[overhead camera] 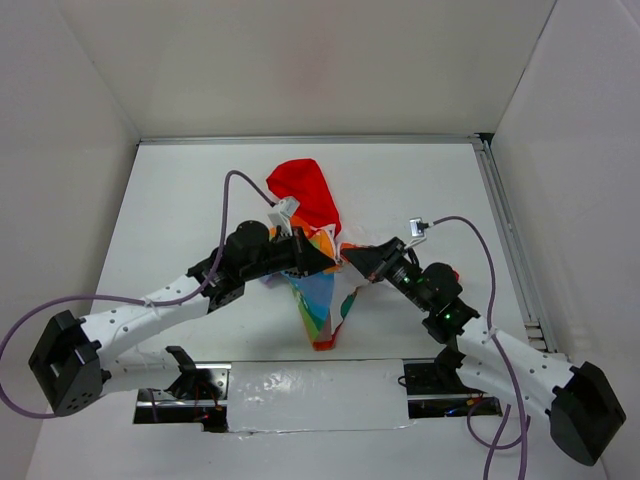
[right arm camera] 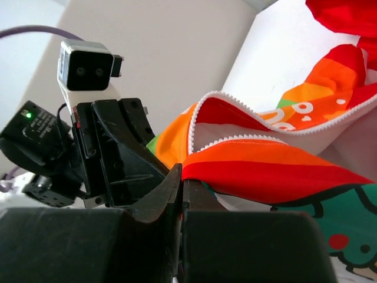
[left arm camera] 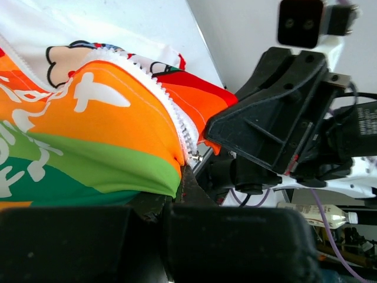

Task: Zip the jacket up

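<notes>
So the jacket (overhead camera: 314,292) is sitting pretty much in the middle of the table (overhead camera: 190,190), with its red hood (overhead camera: 304,193) pointing toward the far side and the rainbow-striped part trailing down toward the arms. Both arms meet right over it, tips almost touching each other.

The left gripper (left arm camera: 184,184) has its jaws clenched tight on the jacket's front edge, just below the orange and green stripes, right beside the white zipper teeth (left arm camera: 169,109). The right gripper (right arm camera: 181,178) is pinched down on the other front edge, a red and orange strip of fabric.

From the right wrist camera you can see the two rows of teeth curving apart from each other, so the front is open there. The bear print shows a bit in the left wrist view.
</notes>
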`<action>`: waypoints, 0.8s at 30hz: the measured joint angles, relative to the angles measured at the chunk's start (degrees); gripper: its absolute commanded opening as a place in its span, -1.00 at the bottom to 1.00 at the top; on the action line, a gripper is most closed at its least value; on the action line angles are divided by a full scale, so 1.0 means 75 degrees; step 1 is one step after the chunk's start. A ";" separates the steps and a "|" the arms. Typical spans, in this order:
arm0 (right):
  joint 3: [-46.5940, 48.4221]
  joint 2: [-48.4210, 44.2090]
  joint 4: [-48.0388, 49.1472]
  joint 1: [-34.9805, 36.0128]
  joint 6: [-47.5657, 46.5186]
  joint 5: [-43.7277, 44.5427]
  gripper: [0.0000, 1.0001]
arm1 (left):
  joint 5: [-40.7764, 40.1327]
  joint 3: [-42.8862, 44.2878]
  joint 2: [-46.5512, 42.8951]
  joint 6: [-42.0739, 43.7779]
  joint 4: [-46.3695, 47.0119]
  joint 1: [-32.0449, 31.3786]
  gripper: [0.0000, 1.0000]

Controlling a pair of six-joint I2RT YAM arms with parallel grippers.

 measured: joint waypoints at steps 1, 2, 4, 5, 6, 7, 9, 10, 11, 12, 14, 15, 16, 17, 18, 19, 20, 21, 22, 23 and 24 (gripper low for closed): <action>0.0117 0.0041 -0.0172 -0.0035 -0.0122 -0.0134 -0.80 | -0.0029 0.0035 0.0041 0.0003 -0.0047 -0.0003 -1.00; 0.0297 0.0099 -0.0393 -0.0067 -0.0286 -0.0294 -0.69 | -0.0082 0.0070 0.0055 0.0015 -0.0122 0.0000 -1.00; 0.0574 0.0163 -0.0667 -0.0079 -0.0597 -0.0560 -0.45 | -0.0178 0.0137 0.0055 0.0050 -0.0248 0.0000 -1.00; 0.0731 0.0169 -0.0839 -0.0082 -0.0778 -0.0717 -0.44 | -0.0227 0.0181 0.0055 0.0093 -0.0332 -0.0003 -1.00; 0.0868 0.0169 -0.0979 -0.0079 -0.0956 -0.0866 -0.42 | -0.0274 0.0227 0.0055 0.0140 -0.0405 -0.0003 -1.00; 0.0976 0.0169 -0.1061 -0.0079 -0.1134 -0.1026 -0.40 | -0.0344 0.0289 0.0055 0.0169 -0.0472 -0.0006 -1.00; 0.1093 0.0169 -0.1169 -0.0079 -0.1390 -0.1303 -0.39 | -0.0437 0.0402 0.0055 0.0201 -0.0589 -0.0009 -1.00; 0.1119 0.0169 -0.1207 -0.0076 -0.1495 -0.1445 -0.38 | -0.0475 0.0440 0.0055 0.0204 -0.0621 -0.0012 -1.00; 0.1119 0.0169 -0.1239 -0.0076 -0.1571 -0.1577 -0.38 | -0.0498 0.0472 0.0055 0.0210 -0.0662 -0.0017 -1.00; 0.1119 0.0169 -0.1282 -0.0076 -0.1641 -0.1699 -0.38 | -0.0527 0.0516 0.0055 0.0216 -0.0720 -0.0026 -1.00; 0.1119 0.0169 -0.1355 -0.0076 -0.1731 -0.1845 -0.38 | -0.0574 0.0560 0.0055 0.0227 -0.0813 -0.0035 -1.00; 0.1119 0.0169 -0.1390 -0.0076 -0.1781 -0.1874 -0.38 | -0.0586 0.0565 0.0055 0.0239 -0.0836 -0.0038 -1.00; 0.1119 0.0169 -0.1440 -0.0076 -0.1830 -0.1891 -0.38 | -0.0609 0.0565 0.0055 0.0259 -0.0871 -0.0038 -1.00; 0.1119 0.0169 -0.1513 -0.0076 -0.1868 -0.1886 -0.38 | -0.0621 0.0565 0.0055 0.0309 -0.0898 -0.0038 -1.00; 0.1119 0.0169 -0.1597 -0.0076 -0.1897 -0.1871 -0.38 | -0.0629 0.0565 0.0052 0.0350 -0.0915 -0.0038 -1.00; 0.1119 0.0169 -0.1667 -0.0076 -0.1903 -0.1851 -0.38 | -0.0632 0.0565 0.0052 0.0367 -0.0927 -0.0038 -1.00; 0.1119 0.0169 -0.1725 -0.0076 -0.1912 -0.1839 -0.38 | -0.0629 0.0565 0.0038 0.0379 -0.0927 -0.0038 -1.00; 0.1119 0.0169 -0.1804 -0.0076 -0.1923 -0.1816 -0.39 | -0.0627 0.0565 0.0020 0.0393 -0.0927 -0.0038 -1.00; 0.1119 0.0175 -0.1862 -0.0076 -0.1926 -0.1731 -0.39 | -0.0618 0.0565 -0.0006 0.0399 -0.0924 -0.0038 -1.00; 0.1119 0.0187 -0.1912 -0.0076 -0.1926 -0.1673 -0.42 | -0.0597 0.0565 -0.0038 0.0405 -0.0921 -0.0038 -1.00; 0.1119 0.0210 -0.1941 -0.0076 -0.1923 -0.1617 -0.52 | -0.0595 0.0565 -0.0076 0.0428 -0.0924 -0.0038 -1.00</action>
